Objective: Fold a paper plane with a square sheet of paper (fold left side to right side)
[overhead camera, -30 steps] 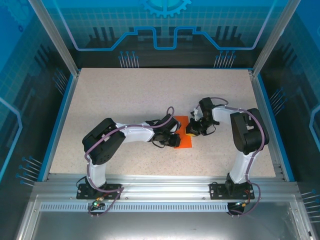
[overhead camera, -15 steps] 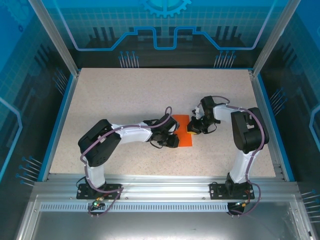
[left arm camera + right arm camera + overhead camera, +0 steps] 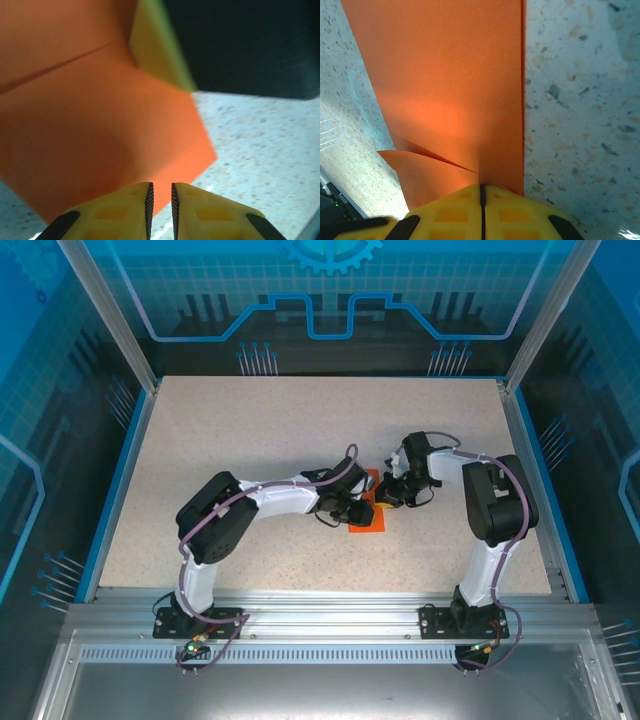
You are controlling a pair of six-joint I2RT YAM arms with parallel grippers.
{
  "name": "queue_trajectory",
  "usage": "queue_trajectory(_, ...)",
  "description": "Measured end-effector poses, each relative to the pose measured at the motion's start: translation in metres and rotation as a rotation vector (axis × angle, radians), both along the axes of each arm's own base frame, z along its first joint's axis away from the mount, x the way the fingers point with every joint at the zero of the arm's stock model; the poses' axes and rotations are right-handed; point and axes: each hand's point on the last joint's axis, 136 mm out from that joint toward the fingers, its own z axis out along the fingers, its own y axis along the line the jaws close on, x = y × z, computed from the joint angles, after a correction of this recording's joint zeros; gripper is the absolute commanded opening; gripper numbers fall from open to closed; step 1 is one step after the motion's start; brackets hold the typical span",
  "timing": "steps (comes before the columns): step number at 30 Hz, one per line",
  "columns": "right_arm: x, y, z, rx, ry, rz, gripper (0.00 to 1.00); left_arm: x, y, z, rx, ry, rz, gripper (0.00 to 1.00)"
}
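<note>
The square sheet of paper [image 3: 367, 527] is bright orange-red and lies on the speckled table between both arms. In the left wrist view the sheet [image 3: 100, 125] shows a diagonal crease and one free corner pointing right. My left gripper [image 3: 356, 510] hovers low over it, and its jaws [image 3: 161, 192] stand a narrow gap apart with nothing between them. My right gripper [image 3: 384, 499] is shut, its tips [image 3: 481, 187] resting on the sheet [image 3: 450, 75] near the straight right edge. A flap lifts slightly to the left of those tips. Its yellow finger [image 3: 160, 50] touches the paper.
The speckled table [image 3: 250, 430] has a blue rim and glass walls on three sides. An aluminium rail [image 3: 320, 600] carrying both arm bases runs along the near edge. Open tabletop lies to the back and left of the paper.
My left gripper has moved right and onto the paper, covering most of it in the top view. Its jaws have parted slightly. The right gripper has stayed in place, shut.
</note>
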Motion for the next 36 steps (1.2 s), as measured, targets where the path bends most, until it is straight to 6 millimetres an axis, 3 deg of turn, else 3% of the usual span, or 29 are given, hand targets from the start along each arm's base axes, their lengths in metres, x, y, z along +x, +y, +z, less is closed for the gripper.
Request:
queue_trajectory(5, 0.000, 0.000, 0.000, 0.004, 0.002, -0.001, 0.07, -0.006, 0.010, -0.011, 0.031, 0.024, 0.006, 0.21)
queue_trajectory(11, 0.000, 0.001, 0.000, 0.012, 0.003, 0.000, 0.07, -0.010, 0.015, -0.012, 0.002, 0.002, 0.012, 0.21)
queue_trajectory(21, -0.001, 0.004, 0.000, 0.034, 0.007, 0.004, 0.08, -0.033, 0.042, -0.013, -0.033, 0.003, 0.058, 0.21)
queue_trajectory(25, 0.000, 0.008, 0.001, 0.062, -0.004, 0.004, 0.17, -0.044, 0.057, -0.011, -0.028, 0.018, 0.072, 0.22)
queue_trajectory(29, 0.003, 0.014, 0.005, 0.116, -0.023, 0.004, 0.24, -0.049, 0.079, -0.005, -0.007, 0.041, 0.105, 0.33)
queue_trajectory(32, 0.004, 0.016, 0.009, 0.146, -0.036, -0.005, 0.33, -0.039, 0.087, 0.011, -0.033, 0.024, 0.147, 0.45)
queue_trajectory(36, 0.007, 0.012, 0.028, 0.152, -0.095, -0.014, 0.47, -0.018, 0.085, 0.029, -0.076, -0.003, 0.182, 0.52)
